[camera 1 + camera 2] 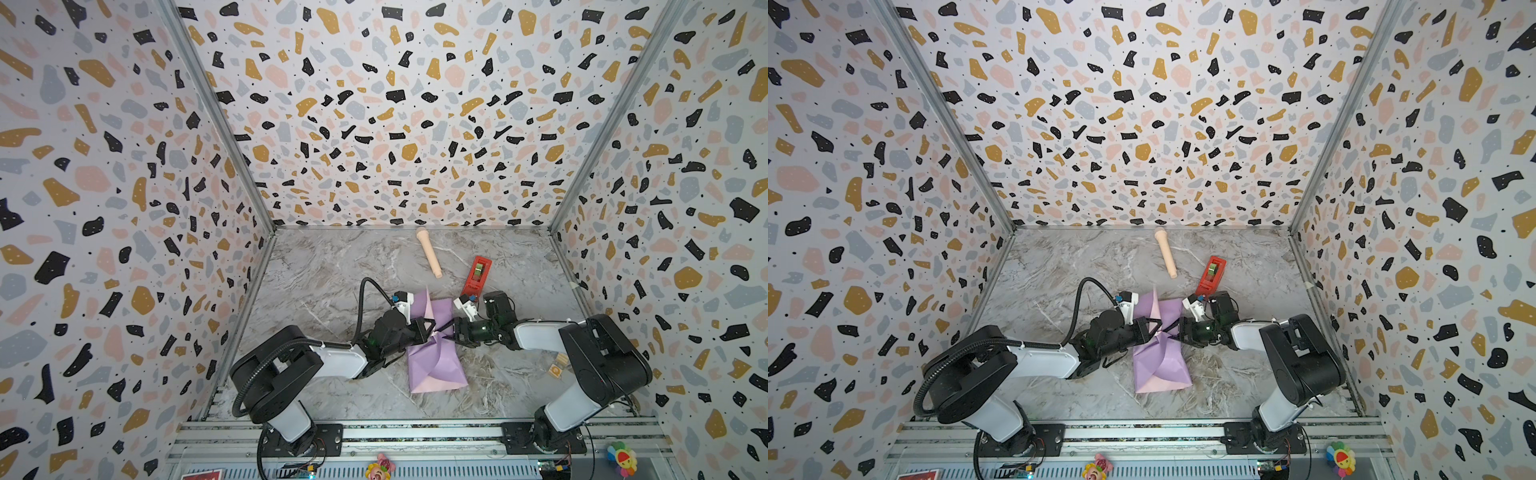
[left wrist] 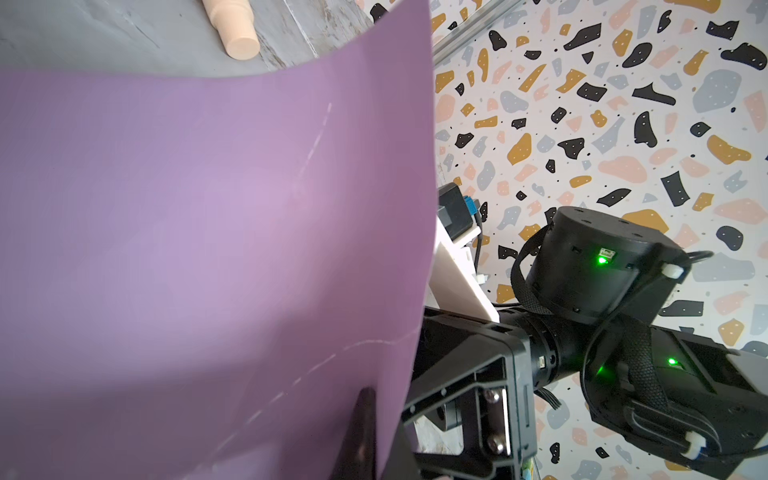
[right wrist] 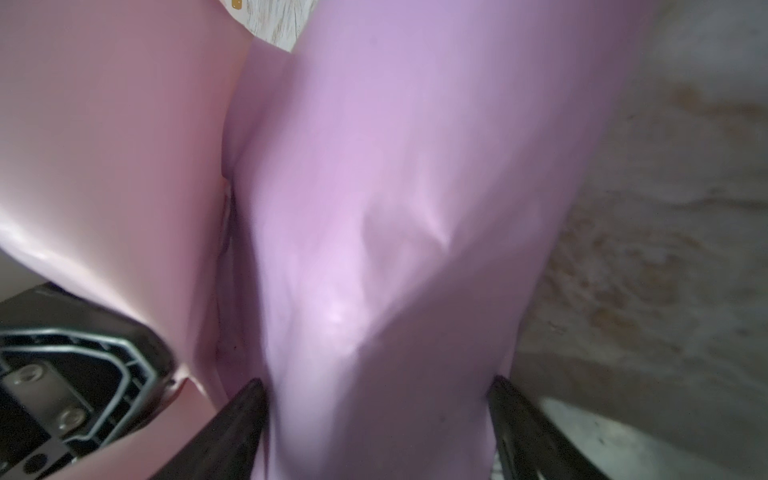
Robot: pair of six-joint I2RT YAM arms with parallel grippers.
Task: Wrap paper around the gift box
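I see the paper (image 1: 436, 365) (image 1: 1160, 365) in the middle of the marble table (image 1: 332, 270), between my two arms. It is mostly lilac side out and bunched like a bow: nipped in at the waist, with a flatter folded part lying toward the arm bases and a looser part standing up on the far side. A strip of the pale pink face shows along its near edge. The gift box is hidden from me, so I cannot say where it sits.

My left gripper (image 1: 430, 328) (image 1: 1154, 326) reaches in to the waist of the sheet. Its jaws are pressed together on the paper. In the left wrist view one dark finger (image 2: 363, 432) lies against the lilac face (image 2: 208, 228), which curves up and fills most of that view.

My right gripper (image 1: 451, 328) (image 1: 1177, 328) meets the same waist from the opposite side, close to the left one. Its jaws are spread wide. In the right wrist view a rounded, dented lilac hump (image 3: 395, 166) fills the gap and touches both fingers (image 3: 241, 419), with the pink face curling away beside it.
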